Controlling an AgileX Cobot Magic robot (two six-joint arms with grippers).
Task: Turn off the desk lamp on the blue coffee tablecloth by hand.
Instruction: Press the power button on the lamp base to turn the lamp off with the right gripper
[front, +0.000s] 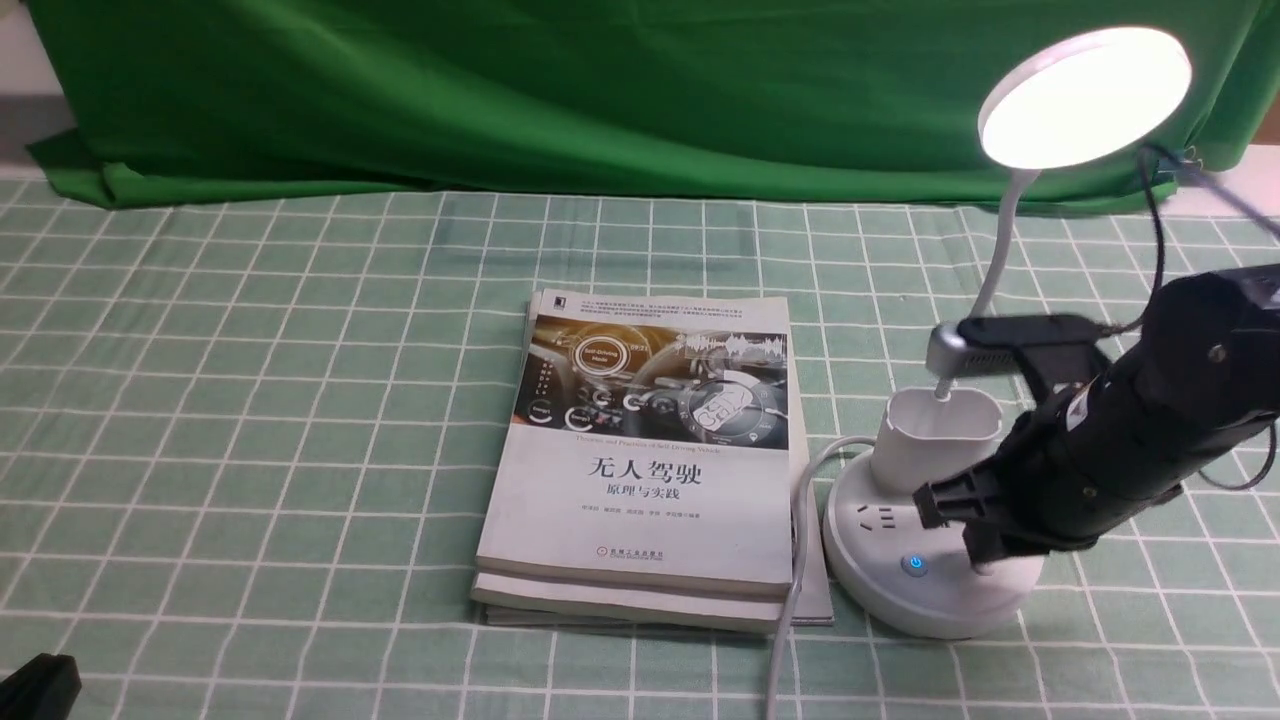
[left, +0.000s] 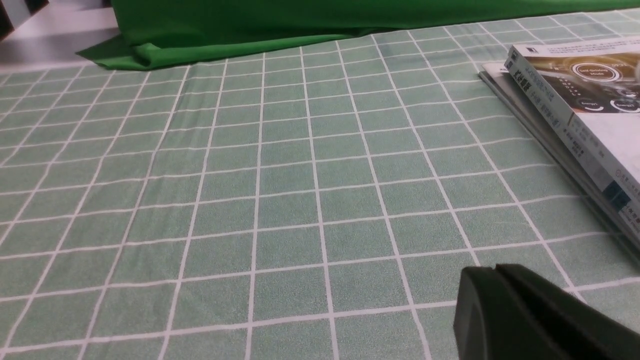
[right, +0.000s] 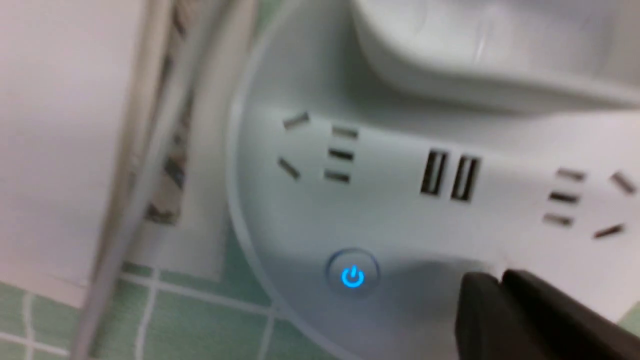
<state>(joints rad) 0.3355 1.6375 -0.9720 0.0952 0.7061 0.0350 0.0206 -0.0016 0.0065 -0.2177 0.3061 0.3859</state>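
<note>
The white desk lamp (front: 940, 510) stands at the right of the pale mint checked tablecloth (front: 250, 400). Its round disc head (front: 1085, 95) is lit. Its round base carries sockets and a glowing blue power button (front: 914, 565), also clear in the right wrist view (right: 352, 276). My right gripper (front: 978, 560) is shut and empty, its tips low over the front of the base, just right of the blue button; it shows in its wrist view too (right: 497, 281). My left gripper (left: 492, 272) is shut and empty, low over bare cloth at the near left (front: 40, 685).
A stack of white books (front: 645, 450) lies left of the lamp, also in the left wrist view (left: 575, 115). The lamp's white cord (front: 795, 580) runs between books and base toward the front edge. A dark green backdrop cloth (front: 600, 90) hangs at the back.
</note>
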